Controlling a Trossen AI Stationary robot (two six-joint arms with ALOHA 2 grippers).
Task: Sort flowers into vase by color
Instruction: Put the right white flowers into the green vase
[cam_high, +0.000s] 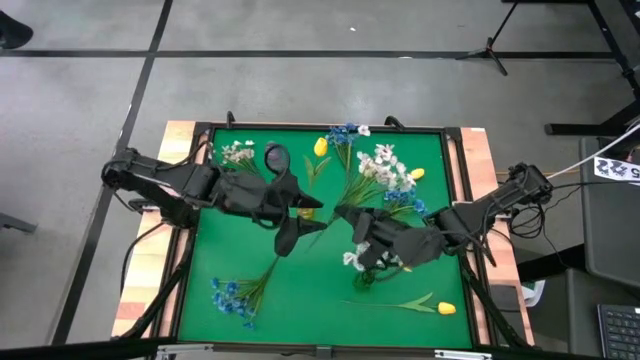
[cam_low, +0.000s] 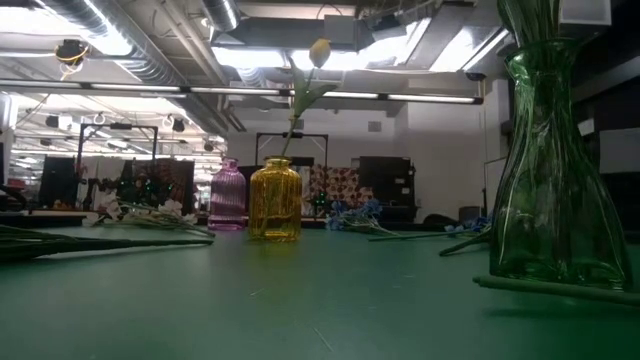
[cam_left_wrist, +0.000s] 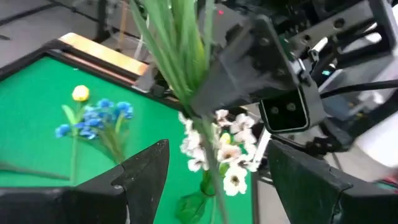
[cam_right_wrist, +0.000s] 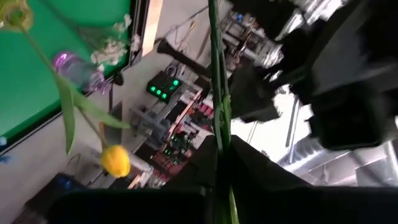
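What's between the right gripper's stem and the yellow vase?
Left gripper, open, hangs by the yellow vase with its fingers either side of the stem in the shut right gripper. A tulip already stands in that vase.

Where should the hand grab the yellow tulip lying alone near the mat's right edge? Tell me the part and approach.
Grip the yellow tulip at its bare stem, midway along, coming straight down with the hand closing across it. It lies flat on the green mat, stem running left from the bud.

Flowers (cam_high: 385, 170) scattered on green mat (cam_high: 300, 290)
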